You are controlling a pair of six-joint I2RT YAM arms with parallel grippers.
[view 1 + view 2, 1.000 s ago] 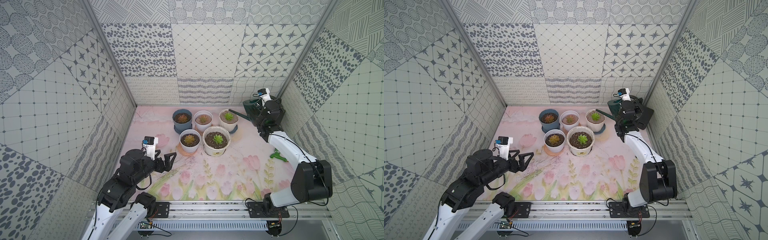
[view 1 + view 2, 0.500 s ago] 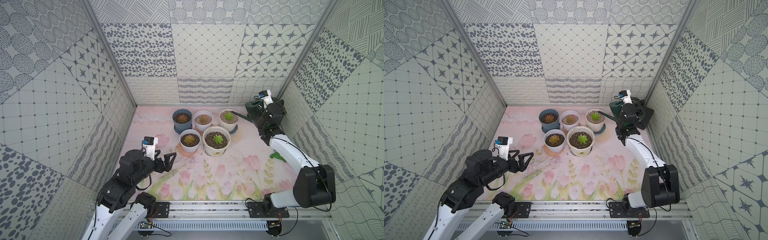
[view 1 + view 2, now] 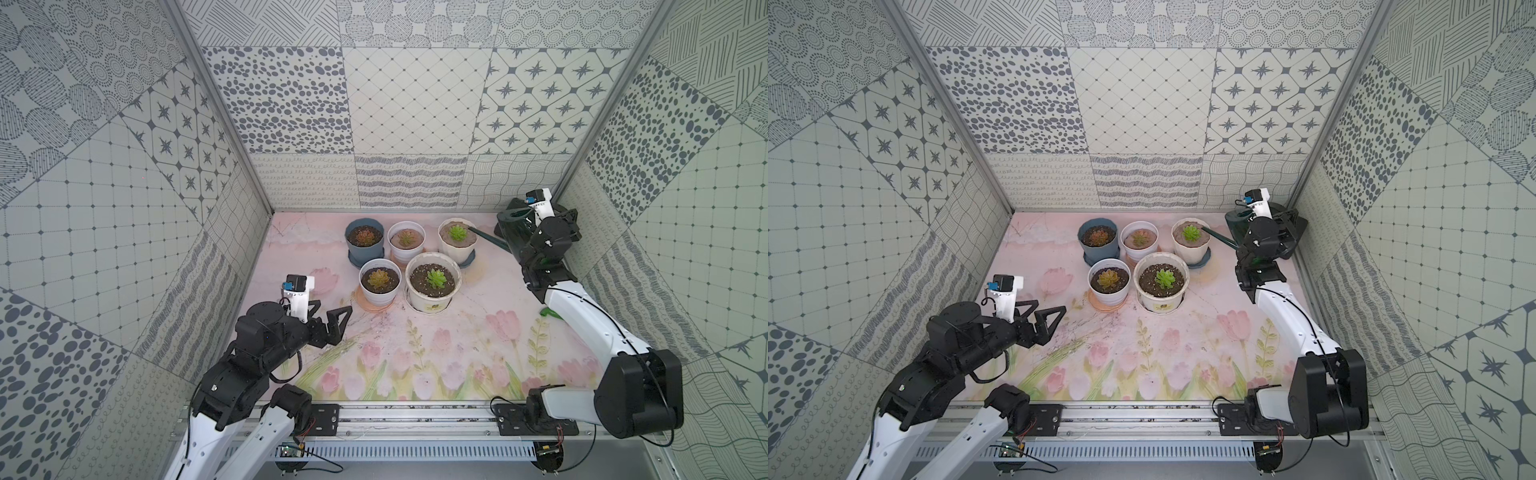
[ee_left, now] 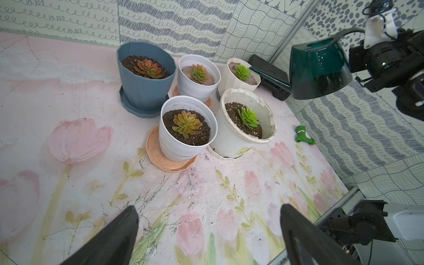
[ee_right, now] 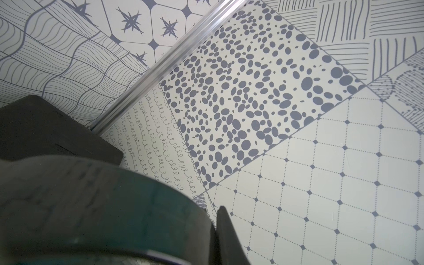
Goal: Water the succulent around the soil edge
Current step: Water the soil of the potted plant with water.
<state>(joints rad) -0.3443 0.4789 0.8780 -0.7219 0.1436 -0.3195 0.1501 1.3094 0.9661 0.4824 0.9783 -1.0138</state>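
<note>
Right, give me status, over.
Left gripper open, empty. Right gripper shut on dark green plastic watering can. Spout tip at cream ribbed pot rim, green succulent inside. Nothing blocks the spout.

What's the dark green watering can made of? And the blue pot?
Watering can: probably plastic, glossy and slightly see-through, because light glints off its side. Blue pot: probably matte plastic, with flat faceted sides, even colour and no shine.

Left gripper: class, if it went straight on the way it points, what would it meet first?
Most likely the near white pot on its peach saucer: the left gripper, jaws open, aims across mat towards it. Its height is unclear, so it might touch the mat first.
</note>
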